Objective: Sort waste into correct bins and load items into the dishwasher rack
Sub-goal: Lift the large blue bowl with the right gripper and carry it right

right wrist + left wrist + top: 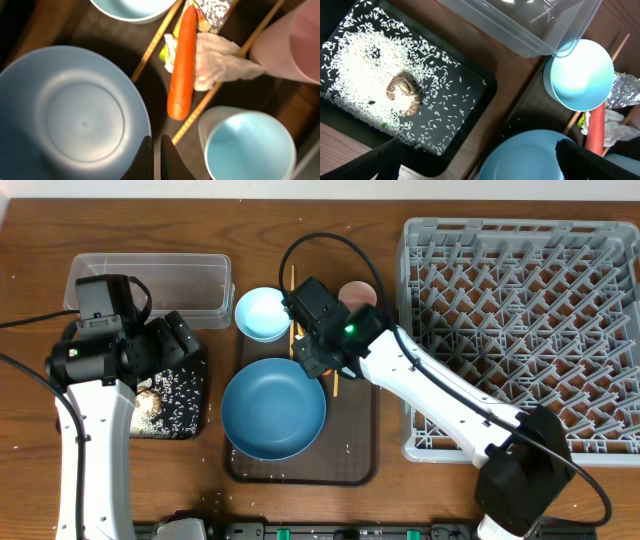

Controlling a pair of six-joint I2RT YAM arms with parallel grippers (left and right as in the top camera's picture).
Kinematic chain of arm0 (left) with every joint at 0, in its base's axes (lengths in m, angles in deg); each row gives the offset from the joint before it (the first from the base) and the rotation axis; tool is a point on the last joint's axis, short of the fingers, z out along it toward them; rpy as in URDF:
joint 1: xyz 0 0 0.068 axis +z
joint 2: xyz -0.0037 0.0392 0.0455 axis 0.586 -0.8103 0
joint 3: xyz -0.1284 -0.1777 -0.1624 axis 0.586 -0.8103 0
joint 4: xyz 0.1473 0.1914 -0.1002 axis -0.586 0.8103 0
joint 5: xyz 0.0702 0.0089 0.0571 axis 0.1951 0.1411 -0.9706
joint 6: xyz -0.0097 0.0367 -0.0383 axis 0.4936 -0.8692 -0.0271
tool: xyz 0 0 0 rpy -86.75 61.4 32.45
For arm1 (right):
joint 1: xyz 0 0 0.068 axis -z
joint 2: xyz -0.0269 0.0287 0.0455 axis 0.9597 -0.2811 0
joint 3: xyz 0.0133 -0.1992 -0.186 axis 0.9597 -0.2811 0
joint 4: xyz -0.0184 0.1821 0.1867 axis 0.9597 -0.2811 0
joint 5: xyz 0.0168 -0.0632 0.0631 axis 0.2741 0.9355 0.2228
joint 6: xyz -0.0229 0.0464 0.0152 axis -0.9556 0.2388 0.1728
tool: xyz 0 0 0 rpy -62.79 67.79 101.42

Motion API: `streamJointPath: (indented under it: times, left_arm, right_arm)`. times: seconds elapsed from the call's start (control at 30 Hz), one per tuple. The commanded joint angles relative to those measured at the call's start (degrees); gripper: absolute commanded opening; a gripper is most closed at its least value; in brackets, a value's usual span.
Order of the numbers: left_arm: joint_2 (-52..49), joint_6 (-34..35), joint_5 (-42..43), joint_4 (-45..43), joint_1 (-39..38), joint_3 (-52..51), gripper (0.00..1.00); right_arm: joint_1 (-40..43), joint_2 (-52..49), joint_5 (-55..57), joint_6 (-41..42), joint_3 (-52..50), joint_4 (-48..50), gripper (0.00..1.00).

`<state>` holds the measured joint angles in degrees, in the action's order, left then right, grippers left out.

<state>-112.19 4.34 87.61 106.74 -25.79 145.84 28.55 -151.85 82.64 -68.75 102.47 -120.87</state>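
Right wrist view: the orange carrot (181, 62) lay on the dark brown serving tray (352, 450), its length lying between the two thin wooden chopsticks (220, 82) and its side touching the crumpled white tissue (217, 62), with the silver-and-yellow wrappers (212, 7) just beyond its top end. Your right gripper (156, 145) hung above the carrot's lower tip, fingers drawn nearly together and holding nothing. The pale pink cup (292, 45) and the light-blue cup (247, 145) stood close on one side, the large blue bowl (70, 115) on the other and the small light-blue bowl (132, 7) beyond. Your left gripper (477, 145) was spread wide and empty near the shallow black tray (485, 85), where white rice grains (355, 60) and the brownish food scrap (405, 92) already sat; the clear plastic tub (530, 25) beside it looked empty, as did the dishwasher rack (520, 330). The danger, as you would judge it, lay in the clutter: fingers closing on the carrot could pinch the tissue too and carry it to the wrong bin, the round carrot could roll off a shallow grip, and a wide approach could flick the chopstick or tip a cup.
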Motion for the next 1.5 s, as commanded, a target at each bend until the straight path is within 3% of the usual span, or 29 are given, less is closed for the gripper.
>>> streamJointPath:
  times: [0.0, 0.03, 0.07, 0.13, 0.4, 0.57, 0.67, 0.77, 1.17, 1.47]
  left_arm:
    - [0.5, -1.4, -0.8, 0.7, 0.2, 0.8, 0.98]
    - [0.5, -1.4, -0.7, 0.7, 0.2, 0.8, 0.98]
    - [0.5, -1.4, -0.7, 0.7, 0.2, 0.8, 0.98]
    - [0.5, -1.4, -0.7, 0.7, 0.2, 0.8, 0.98]
    - [0.5, -1.4, -0.7, 1.0, 0.2, 0.8, 0.98]
    - [0.5, -1.4, -0.7, 1.0, 0.2, 0.8, 0.98]
    - [0.5, -1.4, -0.7, 0.9, 0.2, 0.8, 0.98]
    - [0.5, -1.4, -0.7, 0.9, 0.2, 0.8, 0.98]
    - [0.5, -1.4, -0.7, 0.9, 0.2, 0.8, 0.98]
    - [0.5, -1.4, -0.7, 0.9, 0.2, 0.8, 0.98]
  right_arm:
    - [0.1, 0.9, 0.2, 1.3, 0.2, -2.4, 0.28]
    - [0.1, 0.7, -1.8, 1.9, -0.2, -3.1, 0.41]
    - [0.0, 0.5, -3.8, 2.2, -0.5, -3.5, 0.48]
    - [-0.5, -0.2, -7.1, 3.2, -1.9, -3.5, 0.53]
    - [-1.0, -8.7, -13.4, 6.2, -4.7, -2.1, 0.57]
    - [-1.0, -15.8, -19.6, 5.7, -4.5, -0.5, 0.45]
    - [0.6, -16.9, -21.8, 5.7, -3.8, -1.2, 0.19]
    - [1.8, -16.9, -23.1, 5.7, -3.8, -0.4, 0.01]
    - [2.4, -9.8, -19.6, 3.0, -2.4, -0.7, 0.01]
    - [4.7, 9.4, 4.9, 1.2, -2.4, -1.0, 0.01]
